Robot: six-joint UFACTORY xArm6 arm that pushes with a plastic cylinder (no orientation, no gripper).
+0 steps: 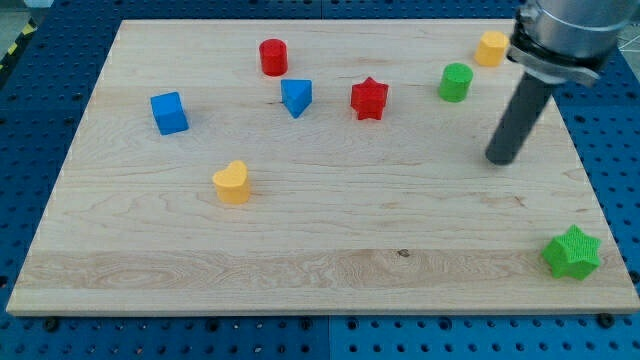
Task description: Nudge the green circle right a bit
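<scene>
The green circle [455, 81] is a short green cylinder standing near the view's top right of the wooden board [320, 260]. My tip [499, 159] rests on the board below and to the right of the green circle, well apart from it. The dark rod rises from the tip toward the view's top right corner. No block touches the tip.
An orange block [491, 47] sits up and right of the green circle. A red star [369, 98], a blue triangle [296, 97], a red cylinder [273, 56], a blue cube [169, 112] and an orange heart [232, 182] lie leftward. A green star [572, 252] sits bottom right.
</scene>
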